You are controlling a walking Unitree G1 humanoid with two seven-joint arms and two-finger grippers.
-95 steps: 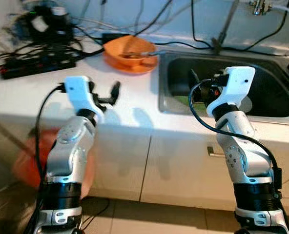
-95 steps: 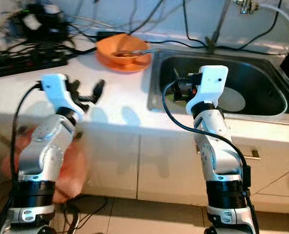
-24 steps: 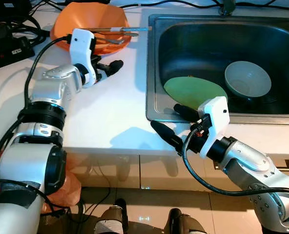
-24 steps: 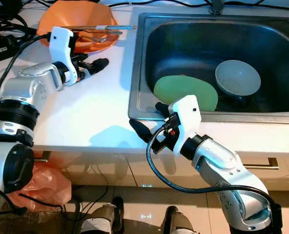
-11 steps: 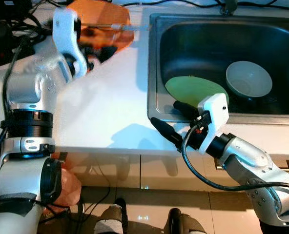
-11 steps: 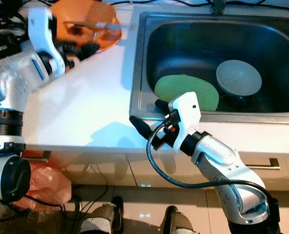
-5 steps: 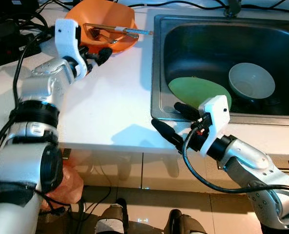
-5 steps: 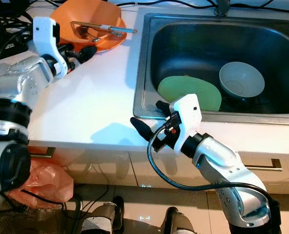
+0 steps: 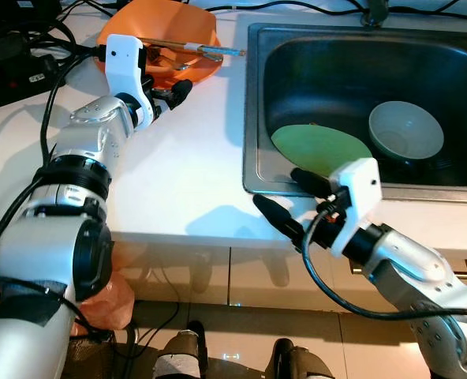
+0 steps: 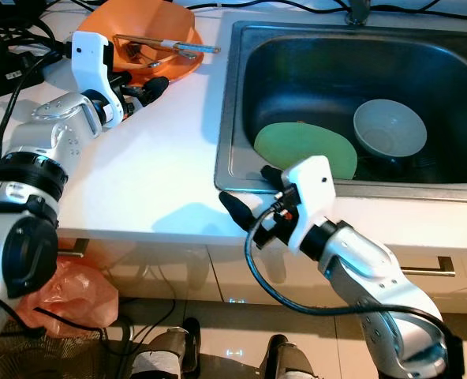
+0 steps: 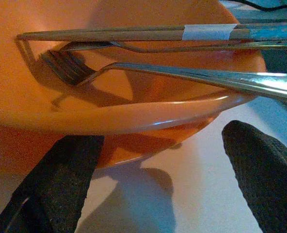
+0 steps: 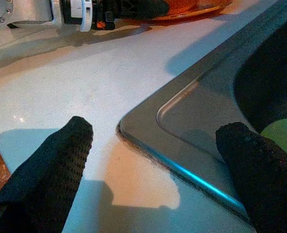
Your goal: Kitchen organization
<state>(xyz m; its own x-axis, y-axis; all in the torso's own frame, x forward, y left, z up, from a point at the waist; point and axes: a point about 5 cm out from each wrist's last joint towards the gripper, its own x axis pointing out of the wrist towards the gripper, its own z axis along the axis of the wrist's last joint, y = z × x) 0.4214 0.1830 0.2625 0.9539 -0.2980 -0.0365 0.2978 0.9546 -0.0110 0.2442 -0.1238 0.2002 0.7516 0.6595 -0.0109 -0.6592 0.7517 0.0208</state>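
My left hand (image 9: 173,92) is spread wide, empty, at the orange bowl (image 9: 158,28) on the white surface (image 9: 178,166). It looks light, rigid, slick; loose cutlery (image 11: 148,63) may slide, so I'd pinch the rim. My right hand (image 9: 293,201) is spread, idle.

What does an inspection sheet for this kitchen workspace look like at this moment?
Surface: white counter, steel sink set in it.
Job's things: orange bowl holding fork and chopsticks; green plate and pale bowl in the sink.
Clutter: nothing seen.
Grippers: left gripper open beside the orange bowl's rim; right gripper open over the sink's front corner.
Cables: black cables and power strip at the counter's back left.
Surroundings: cabinet fronts below, orange bag on the floor.
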